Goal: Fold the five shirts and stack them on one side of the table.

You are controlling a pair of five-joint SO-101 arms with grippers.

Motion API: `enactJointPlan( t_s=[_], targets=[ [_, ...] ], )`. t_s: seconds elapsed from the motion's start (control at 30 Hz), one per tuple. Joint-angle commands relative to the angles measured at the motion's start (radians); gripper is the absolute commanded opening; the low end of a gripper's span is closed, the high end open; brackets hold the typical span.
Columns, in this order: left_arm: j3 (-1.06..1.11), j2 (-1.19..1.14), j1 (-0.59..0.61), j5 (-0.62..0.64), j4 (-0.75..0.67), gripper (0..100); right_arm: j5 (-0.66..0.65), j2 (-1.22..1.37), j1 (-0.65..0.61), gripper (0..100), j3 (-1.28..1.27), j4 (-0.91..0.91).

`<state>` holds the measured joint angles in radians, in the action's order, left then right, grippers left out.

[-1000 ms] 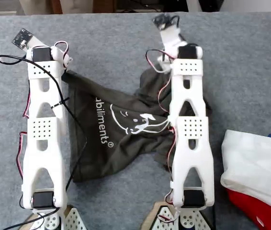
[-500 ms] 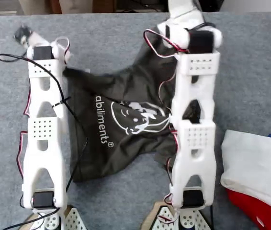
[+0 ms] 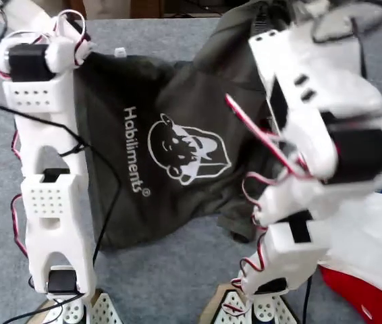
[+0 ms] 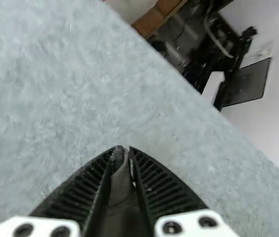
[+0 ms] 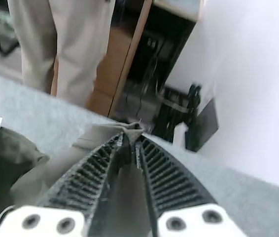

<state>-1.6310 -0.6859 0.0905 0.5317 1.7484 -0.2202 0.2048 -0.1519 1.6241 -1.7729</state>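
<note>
1. Grey felt-like covering is noted on the counter (image 3: 177, 283); furniture and cabling stand in the room beyond its far edge.
2. One dark olive cotton T-shirt with a white printed animal-face emblem (image 3: 177, 175) is held by its far edge between the two arms, print upward. Its near hem appears to rest on the counter.
3. The left arm's fingers (image 4: 154, 182) are closed narrowly on a thin fold of the dark cloth, over bare counter.
4. The right arm's fingers (image 5: 164, 173) are likewise pinched on a bunched fold of the shirt and are carried high, close to the overhead camera.
5. A white folded garment (image 3: 373, 236) over a red one (image 3: 360, 293) lies at the counter's right edge.
6. A thin black cable (image 3: 106, 202) is draped across the shirt beside the left arm.
7. Risks judged:
   - The thin left pinch could slip under tension.
   - Unequal arm heights could lay the shirt skewed.
   - The cable could snag the cloth.
   - The bunched sleeve could be folded in creased.
</note>
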Motion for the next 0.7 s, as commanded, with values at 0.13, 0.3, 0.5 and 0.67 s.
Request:
enactJointPlan(
  t_s=[0.13,0.3,0.5,0.67],
  targets=[
    [-0.037,0.166,0.02,-0.078,0.011,2,0.057,-0.12,-0.015,0.4,0.03,-0.015],
    [-0.043,0.254,0.018,-0.081,0.011,2,0.101,-0.182,-0.007,0.4,0.042,-0.015],
    [-0.038,0.421,0.028,-0.114,0.011,2,0.127,-0.294,0.041,0.4,0.042,0.028],
    [-0.037,0.544,0.028,-0.164,0.011,2,0.097,-0.384,0.036,0.4,0.039,0.074]
  ],
)
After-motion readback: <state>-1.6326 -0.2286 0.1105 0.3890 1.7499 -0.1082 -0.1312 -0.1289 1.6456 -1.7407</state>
